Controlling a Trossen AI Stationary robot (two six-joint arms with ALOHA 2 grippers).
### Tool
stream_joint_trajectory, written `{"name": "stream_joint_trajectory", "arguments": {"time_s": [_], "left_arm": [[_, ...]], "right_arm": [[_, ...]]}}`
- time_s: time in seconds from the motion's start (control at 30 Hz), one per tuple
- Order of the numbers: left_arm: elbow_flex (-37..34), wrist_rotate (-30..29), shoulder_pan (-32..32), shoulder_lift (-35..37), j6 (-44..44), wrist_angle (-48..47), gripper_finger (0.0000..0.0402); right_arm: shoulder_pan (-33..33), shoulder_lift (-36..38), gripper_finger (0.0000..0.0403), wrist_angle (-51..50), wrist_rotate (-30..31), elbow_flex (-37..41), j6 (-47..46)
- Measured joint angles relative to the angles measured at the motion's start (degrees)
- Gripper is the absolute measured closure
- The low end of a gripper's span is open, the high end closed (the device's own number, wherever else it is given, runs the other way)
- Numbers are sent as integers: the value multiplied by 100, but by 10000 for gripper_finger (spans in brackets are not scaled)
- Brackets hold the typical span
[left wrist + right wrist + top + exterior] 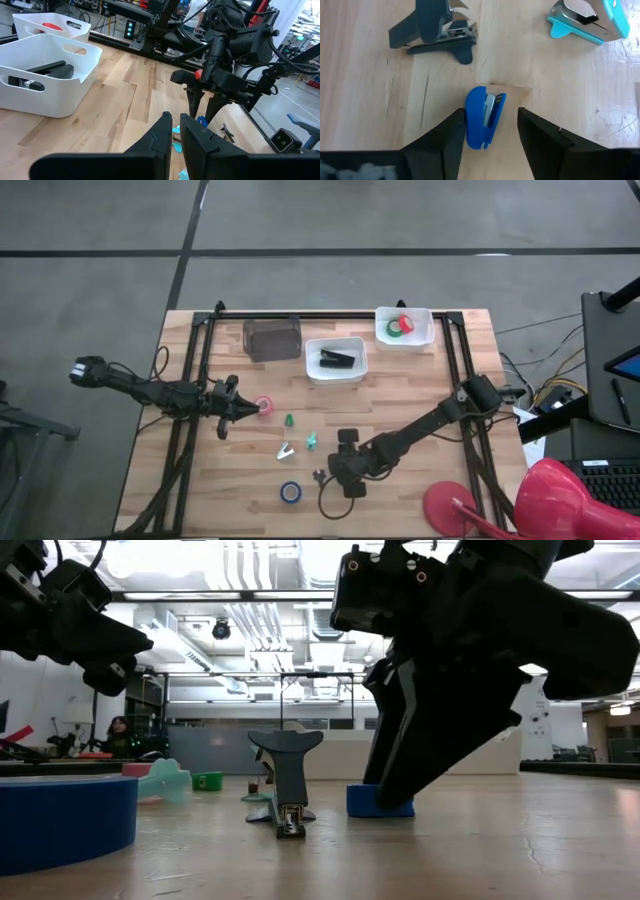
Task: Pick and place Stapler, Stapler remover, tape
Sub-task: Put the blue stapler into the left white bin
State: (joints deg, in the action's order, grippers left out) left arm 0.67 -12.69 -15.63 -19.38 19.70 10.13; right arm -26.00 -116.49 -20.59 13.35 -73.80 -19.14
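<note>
My right gripper [330, 472] [489, 114] is open and low over the table, with its fingers on either side of a small blue stapler. A grey staple remover [437, 32] [285, 780] and a teal one [585, 22] lie just beyond it. My left gripper [248, 408] [175, 131] is shut and raised above the table, next to the pink tape roll [265, 406]. The blue tape roll [290, 492] [65, 820] lies flat near the table's near edge. The black stapler [338, 360] lies in a white bin, and the red and green tape [400, 327] lie in another. My right gripper straddles the blue stapler from above, pointing down, and the stapler lies flat on the table. One finger [447, 137] stands right against the stapler's side [470, 125]. Whether it touches, I cannot tell.
A green staple remover [289, 421] lies between the pink tape and the teal remover. A dark grey bin [272, 338] stands at the far side beside the white bins. A red desk lamp [455, 508] sits at the near right corner. Black frame rails [190, 380] run along the table's sides.
</note>
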Motion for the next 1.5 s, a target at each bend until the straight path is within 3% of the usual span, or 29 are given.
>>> {"name": "stream_joint_trajectory", "arguments": {"time_s": [0.67, 1.07, 1.5], "left_arm": [[2, 0, -1, 0, 0, 0, 362], [0, -1, 0, 0, 0, 0, 362], [0, 0, -1, 1, 0, -23, 362]], "right_arm": [[49, 0, 330, 6, 12, 70, 416], [480, 192, 328, -326, 30, 63, 1133], [1783, 1229, 327, -729, 340, 63, 2270]]}}
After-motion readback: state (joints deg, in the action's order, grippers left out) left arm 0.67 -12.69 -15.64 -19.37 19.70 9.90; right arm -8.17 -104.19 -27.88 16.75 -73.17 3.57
